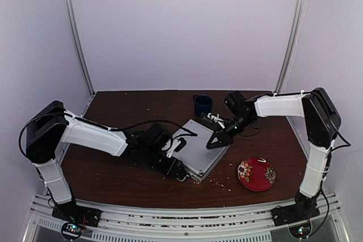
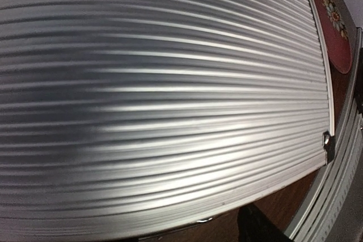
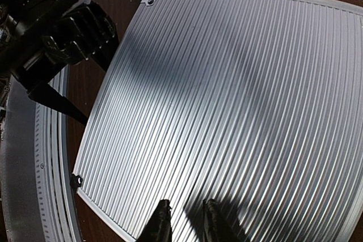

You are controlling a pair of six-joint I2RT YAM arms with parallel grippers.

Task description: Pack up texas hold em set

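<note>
Packing looks close to done: the silver briefcase (image 1: 199, 150) lies flat in the middle of the table (image 1: 113, 109) with its ribbed lid down, and no chips or card box show outside it. I'd guess only latching is left. The right gripper (image 1: 219, 139) is over the lid's face, fingers drawn nearly together around nothing. The left gripper (image 1: 174, 167) sits at the case's near left edge; its own camera shows only lid, but its jaws stand partly open. Latches and handle are hidden.
</note>
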